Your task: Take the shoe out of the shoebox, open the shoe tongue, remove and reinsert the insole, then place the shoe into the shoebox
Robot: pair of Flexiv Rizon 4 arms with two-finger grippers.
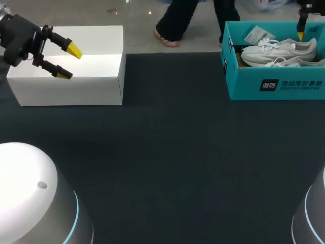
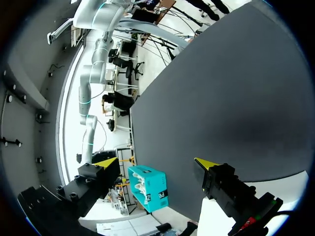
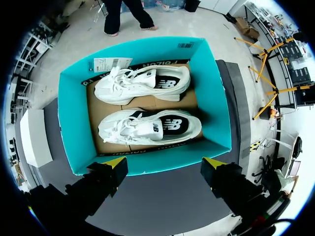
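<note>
Right wrist view puts your right gripper (image 3: 165,162) above the teal shoebox (image 3: 74,123), its jaws spread wide and empty. One white shoe (image 3: 147,129) lies beside its mate (image 3: 142,82) inside the shoebox. Your left gripper (image 1: 70,63), equally wide and empty, hangs over the white box (image 1: 96,86) across the dark table (image 1: 167,152).

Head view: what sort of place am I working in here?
Probably a robotics lab bench set up for shoe handling: a dark-covered table, an open teal shoebox holding two white shoes, and a plain white box.
</note>
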